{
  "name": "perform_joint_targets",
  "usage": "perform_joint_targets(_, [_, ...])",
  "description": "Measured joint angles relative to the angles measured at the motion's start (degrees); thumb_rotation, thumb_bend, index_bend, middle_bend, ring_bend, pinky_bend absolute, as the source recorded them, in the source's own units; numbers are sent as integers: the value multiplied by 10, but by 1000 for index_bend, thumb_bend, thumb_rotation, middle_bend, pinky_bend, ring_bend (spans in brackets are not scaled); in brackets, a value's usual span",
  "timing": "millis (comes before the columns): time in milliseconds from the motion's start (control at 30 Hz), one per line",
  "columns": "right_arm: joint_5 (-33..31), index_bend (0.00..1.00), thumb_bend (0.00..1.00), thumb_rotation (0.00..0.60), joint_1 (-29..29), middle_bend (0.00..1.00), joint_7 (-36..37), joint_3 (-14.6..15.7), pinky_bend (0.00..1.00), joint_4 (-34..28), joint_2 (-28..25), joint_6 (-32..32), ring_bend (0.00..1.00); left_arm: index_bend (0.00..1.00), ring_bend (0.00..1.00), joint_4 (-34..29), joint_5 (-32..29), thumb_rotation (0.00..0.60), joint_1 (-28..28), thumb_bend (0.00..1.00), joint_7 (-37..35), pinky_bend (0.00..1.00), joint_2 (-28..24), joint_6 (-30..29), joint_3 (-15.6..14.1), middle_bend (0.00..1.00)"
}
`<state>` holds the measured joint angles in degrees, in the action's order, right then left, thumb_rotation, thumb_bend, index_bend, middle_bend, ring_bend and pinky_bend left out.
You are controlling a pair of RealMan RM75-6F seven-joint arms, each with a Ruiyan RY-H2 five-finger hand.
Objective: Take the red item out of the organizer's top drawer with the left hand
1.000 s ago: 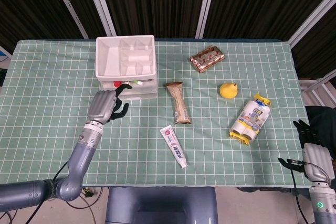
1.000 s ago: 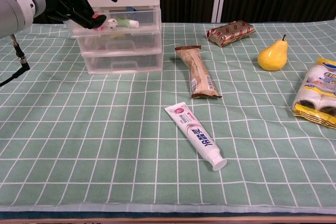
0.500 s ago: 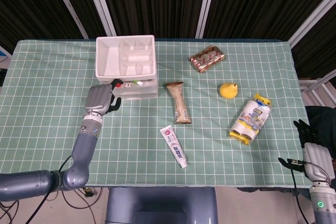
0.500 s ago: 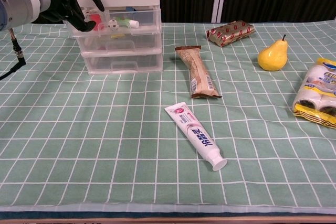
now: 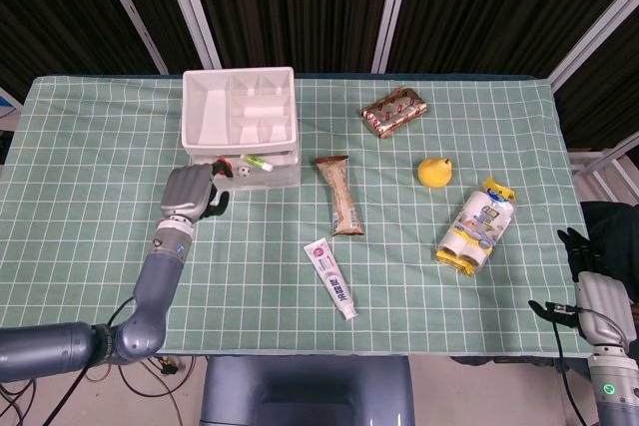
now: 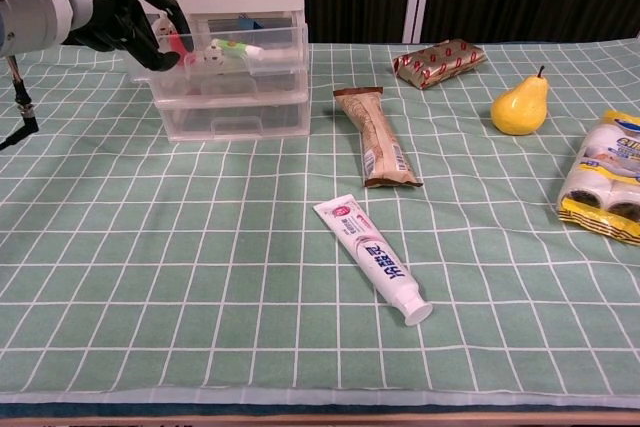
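At the organizer's (image 6: 232,67) open top drawer (image 6: 240,55), my left hand (image 6: 120,19) hooks its fingers (image 6: 163,32) over the front edge, near the red item (image 6: 176,40), which sits at the drawer's nine o'clock end; I do not grip it yet. If I lift now, it could slip back, or my fingers could knock the small ball (image 6: 212,48) at three o'clock. My right hand (image 5: 597,291) hangs idle off the table, fingers spread and empty.

- No text can be read for certain: the toothpaste tube (image 6: 375,259), snack bar wrapper (image 6: 378,138) and yellow-blue package (image 6: 605,190) carry print (all too small to make out).
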<state>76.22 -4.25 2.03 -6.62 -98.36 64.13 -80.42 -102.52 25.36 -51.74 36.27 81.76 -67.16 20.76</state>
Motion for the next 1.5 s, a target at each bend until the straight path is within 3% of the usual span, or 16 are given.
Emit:
perform_joint_targets(533, [0,0,58,600,1,0,4,-2,229,1,0,-4,0,428,1000,-89,-30,600,2,445,2,1000,-54,7,-24,1000])
perform_joint_targets(1233, [1,0,57,600,2,0,2,-2,229,0,1,-6,0,423,1000,-145,-4,600,4,440,-26,1000,-94,9,-52,1000])
perform_joint_targets(1500, [0,0,57,600,1,0,3,-2,229,1,0,-4,0,391,1000,-167,12,600,-10,248,-13,1000,-119,1,-44,1000])
